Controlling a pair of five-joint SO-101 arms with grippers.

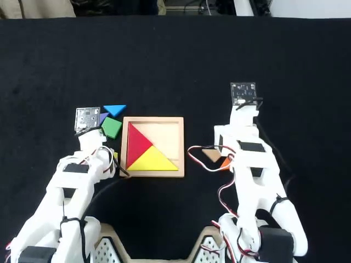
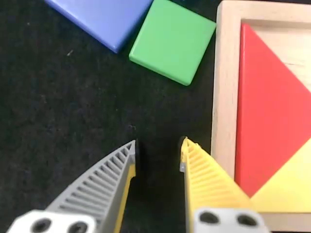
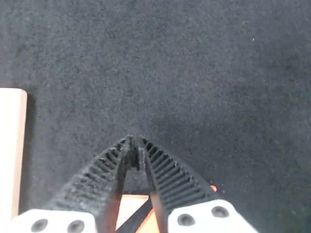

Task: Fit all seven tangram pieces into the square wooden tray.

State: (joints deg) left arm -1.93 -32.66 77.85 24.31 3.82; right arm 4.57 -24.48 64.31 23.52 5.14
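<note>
High view: the tray (image 1: 152,119) sits mid-table w/ 2 pcs in it. The red triangle (image 1: 137,143) is on its left side and the yellow triangle (image 1: 153,160) lies along the edge nearest the arms, the two touching. The rest of the tray floor is bare wood. Just beside its far-left corner lie the green square (image 1: 111,127), a violet piece (image 1: 102,116) and a blue triangle (image 1: 114,110). Under the right arm are a tan piece (image 1: 211,155) and an orange piece (image 1: 225,162), mostly hidden, so prob. two pcs, shapes unclear.

Left wrist view: the left gripper (image 2: 158,145) has its fingers apart w/ nothing between them. It is over black cloth just beside the tray rim, green square ahead of the tips.

Right wrist view: the right gripper (image 3: 134,142) has its fingers together, tips all but touching, clamped on nothing. It is over cloth, w/ the tan and orange pcs back beneath it.

Progress: 2 of 7 placed and 5 left (both big triangles are in, so the fiddly small ones remain).
</note>
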